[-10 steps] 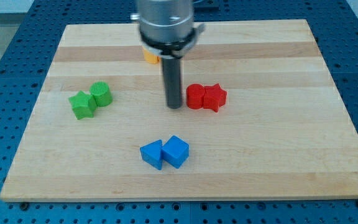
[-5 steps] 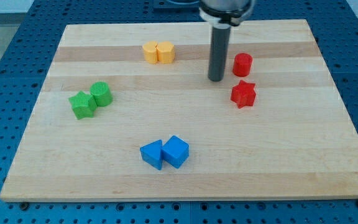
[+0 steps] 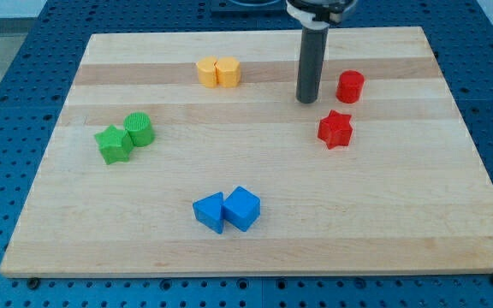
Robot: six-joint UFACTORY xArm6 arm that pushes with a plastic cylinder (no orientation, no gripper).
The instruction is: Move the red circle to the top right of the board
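Observation:
The red circle (image 3: 350, 86) stands on the wooden board (image 3: 383, 197) in its upper right part, upright. My tip (image 3: 306, 100) rests on the board just to the view's left of the red circle, a small gap apart from it. The red star (image 3: 335, 129) lies below the red circle and to the lower right of my tip.
Two yellow blocks (image 3: 218, 72) sit side by side near the top middle. A green star (image 3: 113, 144) and a green cylinder (image 3: 140, 128) touch at the left. Two blue blocks (image 3: 227, 210), a wedge and a cube, touch at the bottom middle.
My tip moved from the board's middle up and to the right, pushing the red circle away from the red star toward the top right. The red star also shifted right.

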